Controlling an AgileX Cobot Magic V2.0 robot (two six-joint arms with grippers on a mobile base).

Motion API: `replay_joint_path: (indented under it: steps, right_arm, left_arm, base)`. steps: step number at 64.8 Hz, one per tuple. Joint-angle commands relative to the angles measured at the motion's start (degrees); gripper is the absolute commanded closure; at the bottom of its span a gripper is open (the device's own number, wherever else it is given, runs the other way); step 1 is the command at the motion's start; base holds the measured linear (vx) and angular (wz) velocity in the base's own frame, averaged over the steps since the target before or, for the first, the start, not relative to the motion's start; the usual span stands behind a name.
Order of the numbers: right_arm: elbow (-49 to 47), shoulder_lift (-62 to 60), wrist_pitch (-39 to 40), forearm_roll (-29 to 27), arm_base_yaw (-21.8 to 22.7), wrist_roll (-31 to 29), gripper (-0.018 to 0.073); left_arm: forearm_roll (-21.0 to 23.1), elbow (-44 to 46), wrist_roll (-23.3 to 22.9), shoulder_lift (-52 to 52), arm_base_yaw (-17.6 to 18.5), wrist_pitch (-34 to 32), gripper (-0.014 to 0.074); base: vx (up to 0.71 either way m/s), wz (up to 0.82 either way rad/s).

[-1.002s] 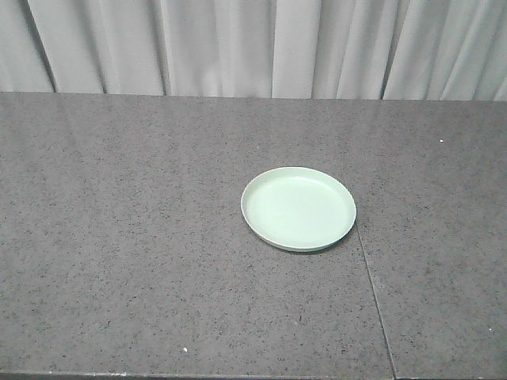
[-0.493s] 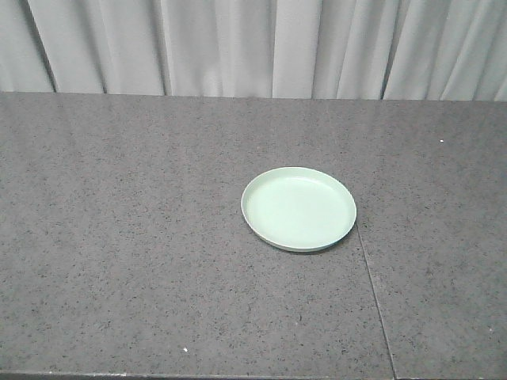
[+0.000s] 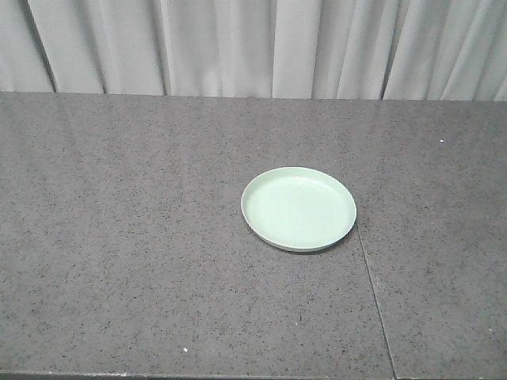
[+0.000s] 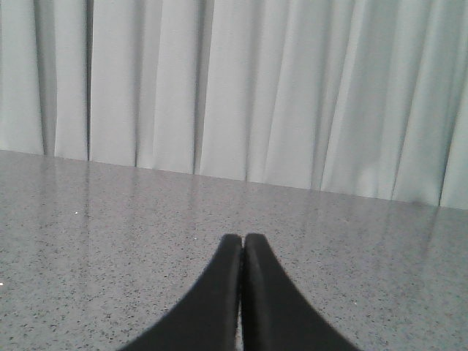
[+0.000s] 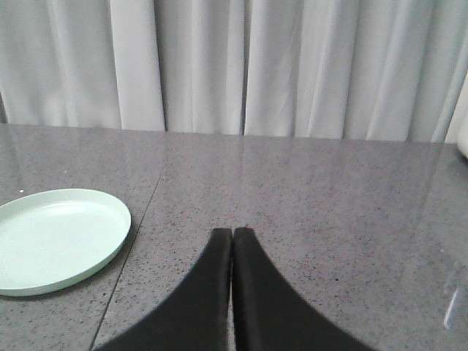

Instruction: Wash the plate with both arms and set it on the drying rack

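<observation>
A round pale mint-green plate (image 3: 299, 209) lies flat on the speckled grey counter (image 3: 142, 237), a little right of centre. The right wrist view shows the same plate (image 5: 55, 238) at its lower left, well to the left of my right gripper (image 5: 232, 232), whose two black fingers are pressed together with nothing between them. My left gripper (image 4: 243, 238) is shut too, empty, above bare counter, with no plate in its view. Neither arm appears in the front view. The drying rack is out of view.
A seam in the counter (image 3: 372, 293) runs from the plate's right edge toward the front edge. Pale pleated curtains (image 3: 253, 47) hang behind the counter's far edge. A white object (image 5: 463, 142) shows at the right border of the right wrist view.
</observation>
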State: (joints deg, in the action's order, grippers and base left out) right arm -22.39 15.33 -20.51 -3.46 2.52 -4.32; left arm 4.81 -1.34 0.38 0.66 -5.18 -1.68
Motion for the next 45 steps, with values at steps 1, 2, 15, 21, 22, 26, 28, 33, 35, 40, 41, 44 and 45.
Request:
replay_joint_path:
  steps: [1,2,15,21,22,26,28,33,35,40,41,44,45]
  right_arm:
    - [-7.1,5.1,-2.4,-2.4,0.4,-0.7,0.0559]
    - [-7.9,6.2,-3.2,-3.0,0.4,-0.7,0.0559]
    - [-17.2,16.7,-12.8,-5.6,0.4,-3.8,0.0511]
    - [-20.9,21.3,-16.8,-7.3,0.4,-5.5,0.0441]
    - [-21.4,22.0,-17.4,-7.5,0.4,-5.7,0.0428]
    - [-23.6,24.9,-19.5,-8.0,0.4,-7.0,0.0359]
    - [-24.4,26.2,-20.4,-8.0,0.4,-7.4,0.0326]
    - [-26.4,29.6,-22.3,-8.0,0.4,-7.8,0.0225]
    - [-27.2,30.6,-22.8,-8.0,0.4,-8.0,0.0197]
    - [-29.1,33.9,-24.2,-8.0,0.4,-9.5,0.0136]
    - [-29.4,34.5,-24.4,-8.0,0.4,-9.8,0.0130]
    - [-30.6,36.3,-24.9,-8.1,0.4,-10.9,0.0120]
    - [-30.9,36.9,-25.1,-8.1,0.4,-11.4,0.0120]
  left_arm:
    - [0.2,1.3,-0.4,0.8,0.4,-4.5,0.0603]
    - [0.2,1.3,-0.4,0.8,0.4,-4.5,0.0603]
    - [0.2,1.3,-0.4,0.8,0.4,-4.5,0.0603]
    - [0.2,1.3,-0.4,0.8,0.4,-4.5,0.0603]
    - [0.2,1.3,-0.4,0.8,0.4,-4.5,0.0603]
    - [0.2,1.3,-0.4,0.8,0.4,-4.5,0.0603]
    - [0.2,1.3,-0.4,0.8,0.4,-4.5,0.0603]
    - [0.2,1.3,-0.4,0.8,0.4,-4.5,0.0603]
    - [0.2,1.3,-0.4,0.8,0.4,-4.5,0.0603]
    - [0.2,1.3,-0.4,0.8,0.4,-4.5,0.0603]
    - [0.2,1.3,-0.4,0.8,0.4,-4.5,0.0603]
    - [0.2,1.3,-0.4,0.8,0.4,-4.5,0.0603]
    - [0.2,1.3,-0.4,0.8,0.4,-4.5,0.0603]
  base:
    - [0.00,0.00]
    - [0.00,0.00]
    - [0.00,0.00]
    - [0.00,0.00]
    - [0.00,0.00]
    - [0.00,0.00]
    - [0.00,0.00]
    - [0.00,0.00]
    - [0.00,0.00]
    - [0.00,0.00]
    - [0.00,0.00]
    - [0.00,0.00]
    - [0.00,0.00]
